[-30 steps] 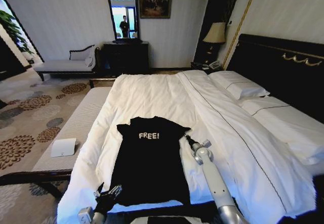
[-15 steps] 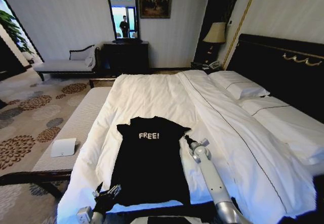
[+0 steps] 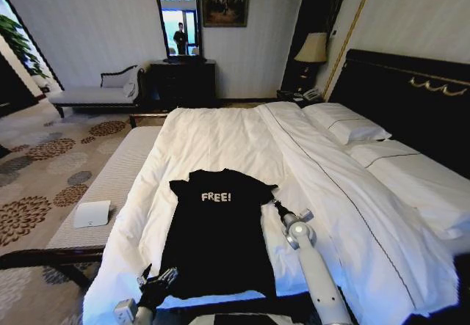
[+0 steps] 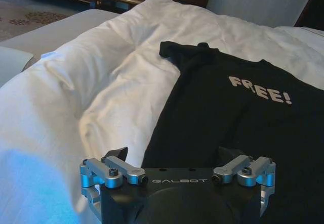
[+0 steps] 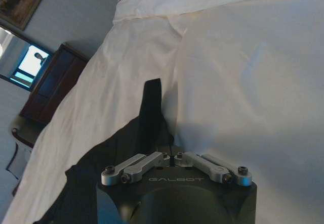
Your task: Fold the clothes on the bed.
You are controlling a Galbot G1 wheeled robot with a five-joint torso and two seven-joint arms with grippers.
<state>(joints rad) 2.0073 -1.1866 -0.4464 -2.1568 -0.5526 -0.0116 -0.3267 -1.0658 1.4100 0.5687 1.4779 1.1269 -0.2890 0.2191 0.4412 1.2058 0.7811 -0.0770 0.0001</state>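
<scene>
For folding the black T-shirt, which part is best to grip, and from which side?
Probably the T-shirt is best gripped at its edges: it lies flat, chest up. The left gripper is at the bottom hem corner, the right gripper at the sleeve, each coming from its own side, low over the bed.

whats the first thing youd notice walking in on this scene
The black T-shirt with white "FREE!" lettering stands out, spread flat on the white bed near its foot edge. Two grippers flank it: the left gripper at the shirt's lower hem corner with fingers spread, and the right gripper, fingers closed together, beside the sleeve on the robot's right. To the right, the tall dark headboard frames the white pillows.
</scene>
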